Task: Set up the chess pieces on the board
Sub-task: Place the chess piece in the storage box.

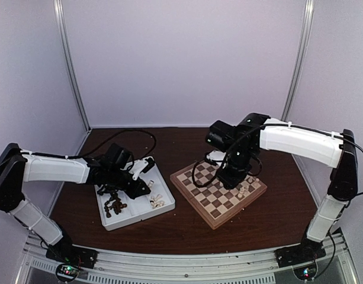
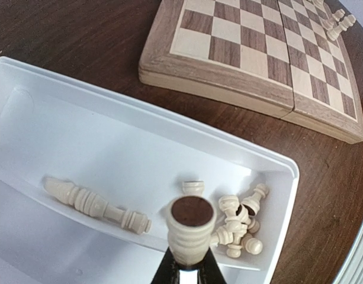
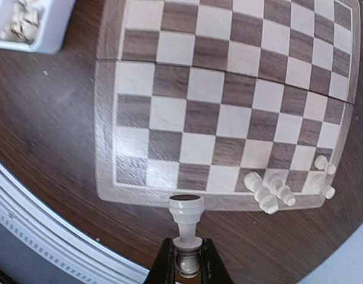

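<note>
The board lies right of centre, with several cream pieces standing at its right corner. My left gripper is shut on a cream piece, base up, above the white tray, where more cream pieces lie in a heap and two long ones lie flat. My right gripper is shut on a cream pawn by its head, base forward, just off the board's near rim. Several cream pieces stand at the board's corner.
The tray holds dark brown pieces in its left compartment and cream ones in the right. The board also shows in the left wrist view. The table's front rail lies close to the right gripper.
</note>
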`<action>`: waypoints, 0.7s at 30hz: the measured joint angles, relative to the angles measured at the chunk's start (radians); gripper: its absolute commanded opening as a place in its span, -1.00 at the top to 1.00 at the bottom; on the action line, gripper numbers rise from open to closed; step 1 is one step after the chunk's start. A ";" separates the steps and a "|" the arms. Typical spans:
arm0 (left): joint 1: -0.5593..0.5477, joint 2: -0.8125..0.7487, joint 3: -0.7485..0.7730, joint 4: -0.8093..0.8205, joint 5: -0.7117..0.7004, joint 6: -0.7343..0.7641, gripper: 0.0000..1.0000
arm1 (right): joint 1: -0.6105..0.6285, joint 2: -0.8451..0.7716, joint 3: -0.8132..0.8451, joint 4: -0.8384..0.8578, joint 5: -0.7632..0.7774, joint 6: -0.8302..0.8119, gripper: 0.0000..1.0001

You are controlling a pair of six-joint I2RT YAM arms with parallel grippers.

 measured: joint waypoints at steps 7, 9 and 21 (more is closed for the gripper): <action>0.000 0.047 0.064 -0.037 0.000 0.001 0.81 | 0.003 0.168 0.101 -0.222 0.140 -0.080 0.91; 0.000 0.058 0.073 -0.041 0.000 0.002 0.78 | 0.003 0.211 0.115 -0.250 0.166 -0.085 0.90; 0.000 0.048 0.073 -0.048 0.005 0.003 0.55 | 0.017 0.291 0.163 -0.303 0.206 -0.113 0.87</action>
